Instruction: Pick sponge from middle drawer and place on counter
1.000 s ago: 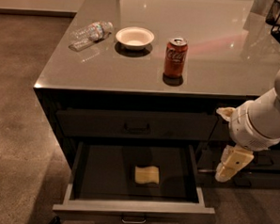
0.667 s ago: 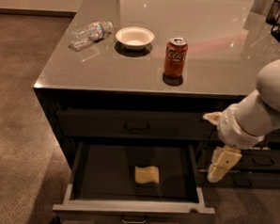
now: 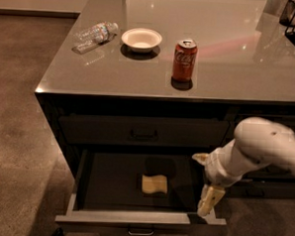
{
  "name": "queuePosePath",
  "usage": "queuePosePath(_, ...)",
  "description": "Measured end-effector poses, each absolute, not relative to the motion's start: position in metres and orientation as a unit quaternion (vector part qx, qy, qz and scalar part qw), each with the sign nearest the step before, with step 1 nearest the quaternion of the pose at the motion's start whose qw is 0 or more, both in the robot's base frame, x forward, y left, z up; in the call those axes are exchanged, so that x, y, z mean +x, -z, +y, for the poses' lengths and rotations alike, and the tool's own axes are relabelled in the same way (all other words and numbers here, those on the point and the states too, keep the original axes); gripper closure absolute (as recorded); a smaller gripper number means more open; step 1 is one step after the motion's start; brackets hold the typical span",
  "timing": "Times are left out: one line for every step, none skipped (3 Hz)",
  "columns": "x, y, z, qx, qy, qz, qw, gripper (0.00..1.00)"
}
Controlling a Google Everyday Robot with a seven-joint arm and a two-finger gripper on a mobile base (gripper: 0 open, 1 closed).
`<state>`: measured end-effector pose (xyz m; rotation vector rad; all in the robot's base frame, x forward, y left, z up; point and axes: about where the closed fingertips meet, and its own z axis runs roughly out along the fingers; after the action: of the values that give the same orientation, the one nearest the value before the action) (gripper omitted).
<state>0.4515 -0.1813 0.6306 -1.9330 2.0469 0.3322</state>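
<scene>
Gripper [image 3: 208, 199] at middle drawer [image 3: 132, 217] edge, arm [image 3: 267, 146] cropped

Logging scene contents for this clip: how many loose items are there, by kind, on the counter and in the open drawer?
Bottle: 1, on the counter
Bowl: 1, on the counter
Can: 1, on the counter
Sponge: 1, in the drawer
Total: 4
The gripper hangs by the drawer's right front corner.

Kitchen: glossy counter [image 3: 229, 69], bowl [image 3: 141, 39], soda can [image 3: 184, 60]; hand [image 3: 207, 204] at front corner of middle drawer [image 3: 109, 185].
</scene>
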Motion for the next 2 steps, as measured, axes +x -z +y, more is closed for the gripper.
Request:
queuePosePath(0.462, -0.585, -0.169, -0.668, -0.118, 0.710, 0.189, 0.00)
queuePosePath(0.472, -0.581, -0.165, -0.662, -0.114, 0.712, 0.205, 0.00)
